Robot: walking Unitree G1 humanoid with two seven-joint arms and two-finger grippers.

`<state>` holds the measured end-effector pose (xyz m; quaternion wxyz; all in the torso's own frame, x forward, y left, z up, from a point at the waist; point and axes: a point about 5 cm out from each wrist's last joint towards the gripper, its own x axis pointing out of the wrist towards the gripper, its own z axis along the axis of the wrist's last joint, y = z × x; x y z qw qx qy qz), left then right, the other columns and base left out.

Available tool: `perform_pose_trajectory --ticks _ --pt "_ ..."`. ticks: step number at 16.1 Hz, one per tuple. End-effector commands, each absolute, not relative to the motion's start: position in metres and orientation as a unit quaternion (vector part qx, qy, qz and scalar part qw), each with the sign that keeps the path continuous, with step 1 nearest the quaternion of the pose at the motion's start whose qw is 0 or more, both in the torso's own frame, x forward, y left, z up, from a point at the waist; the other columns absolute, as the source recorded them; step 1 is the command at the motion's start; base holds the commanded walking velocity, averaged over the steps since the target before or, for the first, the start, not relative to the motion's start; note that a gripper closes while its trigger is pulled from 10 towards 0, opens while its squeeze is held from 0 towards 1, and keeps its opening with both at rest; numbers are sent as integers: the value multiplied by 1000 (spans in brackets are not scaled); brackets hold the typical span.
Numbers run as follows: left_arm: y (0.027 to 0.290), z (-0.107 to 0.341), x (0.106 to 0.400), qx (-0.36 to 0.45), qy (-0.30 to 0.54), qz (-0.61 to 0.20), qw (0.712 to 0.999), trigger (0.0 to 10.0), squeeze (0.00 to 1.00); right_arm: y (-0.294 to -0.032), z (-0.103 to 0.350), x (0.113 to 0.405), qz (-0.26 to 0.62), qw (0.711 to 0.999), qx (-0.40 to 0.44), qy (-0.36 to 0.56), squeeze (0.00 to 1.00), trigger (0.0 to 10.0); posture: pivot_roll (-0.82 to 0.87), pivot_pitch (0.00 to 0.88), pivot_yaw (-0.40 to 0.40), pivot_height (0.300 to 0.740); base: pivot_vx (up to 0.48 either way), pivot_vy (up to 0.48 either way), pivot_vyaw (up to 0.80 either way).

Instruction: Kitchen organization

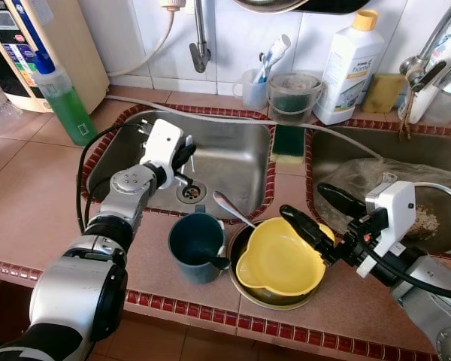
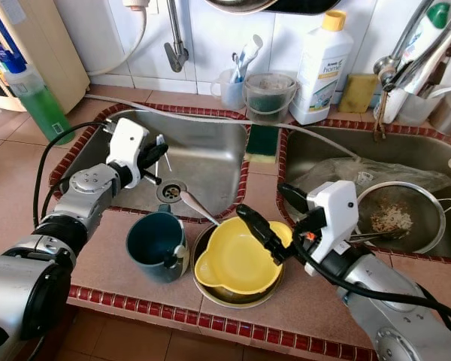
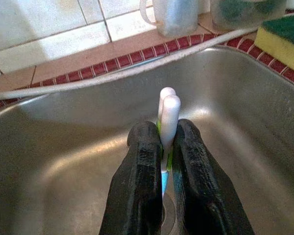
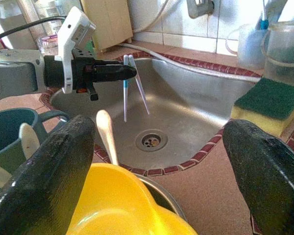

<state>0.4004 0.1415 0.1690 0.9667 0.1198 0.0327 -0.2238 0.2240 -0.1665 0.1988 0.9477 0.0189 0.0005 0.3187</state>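
Two toothbrushes hang over the left sink basin, pinched near their handles between the closed jaws of the left gripper, probably headed for the cup on the bench behind. Poised for a grasp, the right gripper hovers with jaws wide apart over the yellow bowl
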Motion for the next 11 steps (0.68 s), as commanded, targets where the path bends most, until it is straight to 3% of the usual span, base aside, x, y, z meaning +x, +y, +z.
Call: perform_pose_trajectory --ticks 1,5,6,7,11 --pt "143 169 402 134 46 -221 965 10000 24 -166 203 220 325 946 15 -5 0 10000 -327 149 88 740 0 0 0" --pt "144 162 401 147 73 -214 963 10000 0 -166 204 219 326 945 14 -4 0 10000 -324 146 91 740 0 0 0" --pt "144 159 400 149 85 -215 961 10000 569 -165 205 220 326 945 14 -4 0 10000 -322 144 92 740 0 0 0" --pt "145 157 400 149 92 -216 960 10000 1000 -165 205 220 326 945 14 -4 0 10000 -321 144 92 740 0 0 0" --pt "147 158 400 138 98 -216 962 10000 1000 -165 206 222 322 947 15 -7 0 10000 -318 143 96 740 0 0 0"
